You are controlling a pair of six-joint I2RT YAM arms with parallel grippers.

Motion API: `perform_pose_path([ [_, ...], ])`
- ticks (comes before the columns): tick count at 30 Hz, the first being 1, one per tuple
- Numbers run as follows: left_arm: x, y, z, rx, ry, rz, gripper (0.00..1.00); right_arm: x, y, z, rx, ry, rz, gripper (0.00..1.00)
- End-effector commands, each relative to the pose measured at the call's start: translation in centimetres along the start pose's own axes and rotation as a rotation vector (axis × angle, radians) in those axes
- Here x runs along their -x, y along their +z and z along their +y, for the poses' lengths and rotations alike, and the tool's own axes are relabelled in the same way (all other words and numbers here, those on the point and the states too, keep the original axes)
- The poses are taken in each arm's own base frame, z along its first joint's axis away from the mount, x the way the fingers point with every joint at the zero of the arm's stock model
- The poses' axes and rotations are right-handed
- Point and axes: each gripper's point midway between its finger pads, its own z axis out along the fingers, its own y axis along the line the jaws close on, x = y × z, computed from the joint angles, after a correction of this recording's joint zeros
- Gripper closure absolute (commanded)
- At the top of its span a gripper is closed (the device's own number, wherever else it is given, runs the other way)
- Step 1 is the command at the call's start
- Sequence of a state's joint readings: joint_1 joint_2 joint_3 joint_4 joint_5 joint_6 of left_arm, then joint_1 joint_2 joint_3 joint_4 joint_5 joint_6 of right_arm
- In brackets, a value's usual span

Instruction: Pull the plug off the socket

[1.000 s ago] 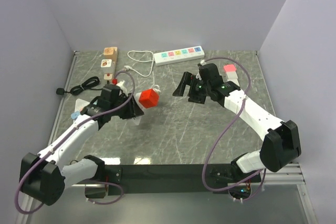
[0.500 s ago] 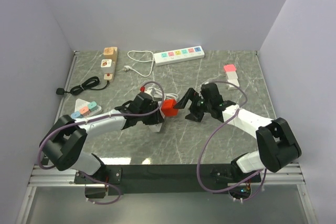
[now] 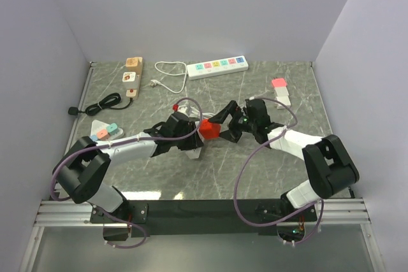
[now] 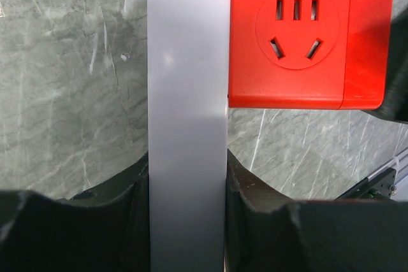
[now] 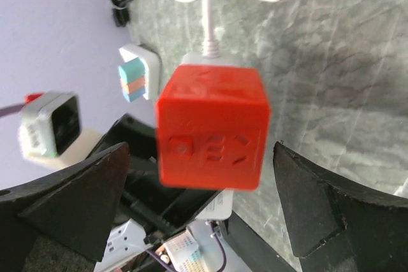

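Red cube plug (image 3: 208, 129), one, on white socket clamped in left tool (image 3: 193, 136); right tool (image 5: 201, 151) wide, facing it.

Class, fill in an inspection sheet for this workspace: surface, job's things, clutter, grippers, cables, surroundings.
Surface: grey marbled table.
Job's things: red cube plug, on the white socket held mid-table.
Clutter: white strip and tan strip at the back; adapter left; pink block right.
Grippers: left gripper shut on the white socket; right gripper open, jaws either side of the red cube.
Cables: black cord left; white cord coiled at the back; purple cables along the arms.
Surroundings: plain walls.
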State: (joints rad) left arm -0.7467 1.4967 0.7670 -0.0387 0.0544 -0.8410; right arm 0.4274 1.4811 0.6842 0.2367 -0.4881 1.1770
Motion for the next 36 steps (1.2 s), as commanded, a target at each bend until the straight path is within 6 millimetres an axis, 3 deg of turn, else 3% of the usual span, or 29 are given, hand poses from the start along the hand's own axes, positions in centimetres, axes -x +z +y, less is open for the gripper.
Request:
perform_pose_path([
  [1, 2.6, -0.4, -3.6, -0.098, -0.015, -0.072, 0.99, 0.8, 0.5, 1.0, -0.014, -0.032, 0.001, 0.00],
  [8, 2.8, -0.5, -4.9, -0.122, 0.007, -0.065, 0.99, 1.0, 1.8, 1.6, -0.027, -0.060, 0.023, 0.00],
  [14, 3.0, -0.4, -5.4, -0.129, 0.003, -0.071, 1.00, 0.1, 3.2, 1.4, -0.047, -0.075, 0.083, 0.14],
  [16, 3.4, -0.3, -5.6, -0.128, 0.006, -0.076, 1.00, -0.5, 3.4, 1.1, -0.042, -0.072, 0.106, 0.28],
  [17, 3.5, -0.3, -5.6, -0.124, 0.011, -0.080, 0.99, -0.6, 3.4, 1.1, -0.037, -0.070, 0.110, 0.43],
  [19, 3.7, -0.1, -5.5, -0.114, 0.008, -0.085, 0.99, -0.9, 3.3, 0.9, -0.040, -0.067, 0.120, 0.64],
  [20, 3.9, 0.0, -5.4, -0.107, 0.010, -0.093, 1.00, -0.9, 3.2, 0.8, -0.048, -0.069, 0.122, 0.85],
  [22, 3.4, 0.2, -4.4, -0.071, 0.006, -0.078, 1.00, -0.9, 2.8, 0.7, -0.073, -0.081, 0.122, 0.99],
  [26, 3.0, 0.9, -2.8, -0.032, 0.002, -0.071, 1.00, -0.6, 2.0, 1.0, -0.087, -0.103, 0.171, 1.00],
  [31, 2.1, 0.8, 1.1, 0.033, -0.032, -0.057, 1.00, 2.2, 0.2, 0.6, -0.098, -0.138, 0.235, 1.00],
  [32, 2.3, 0.8, 1.0, 0.017, -0.037, -0.073, 1.00, 3.6, -0.6, 0.5, -0.084, -0.125, 0.225, 1.00],
  [36, 1.7, 0.9, 1.8, 0.017, -0.058, -0.062, 1.00, 4.8, -1.4, 0.2, -0.062, -0.103, 0.203, 1.00],
])
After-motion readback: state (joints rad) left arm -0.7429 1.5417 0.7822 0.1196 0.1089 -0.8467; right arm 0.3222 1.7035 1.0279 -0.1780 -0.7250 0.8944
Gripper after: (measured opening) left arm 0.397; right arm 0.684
